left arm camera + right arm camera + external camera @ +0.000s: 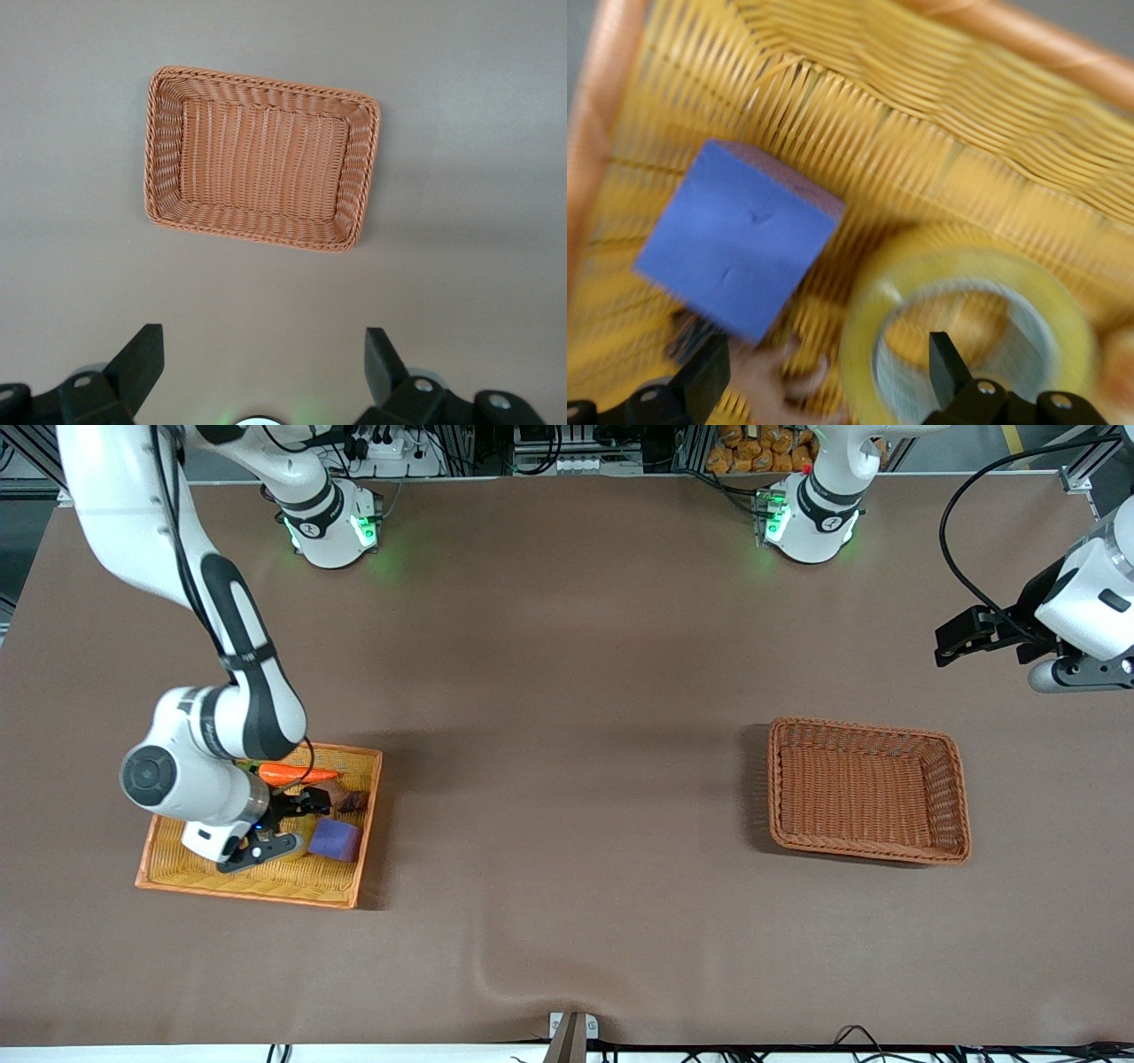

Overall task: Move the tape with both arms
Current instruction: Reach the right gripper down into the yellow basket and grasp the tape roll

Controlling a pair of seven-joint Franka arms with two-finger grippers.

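Note:
The tape (970,328), a translucent yellowish ring with a pale core, lies flat in the yellow woven tray (966,115). My right gripper (827,367) is low over it and open. One finger (948,372) is over the ring's hole, the other (704,381) outside, so the ring's wall lies between them. In the front view the right gripper (292,824) hides most of the tape (306,833). My left gripper (961,638) hangs open and empty in the air at the left arm's end of the table. In its wrist view the left gripper (261,363) looks down on the table.
A purple cube (336,840) lies beside the tape in the tray (266,890), also seen as the cube (735,239). An orange carrot (297,775) and a small brown item (353,801) share the tray. An empty brown wicker basket (948,797) stands toward the left arm's end, the same basket (159,150).

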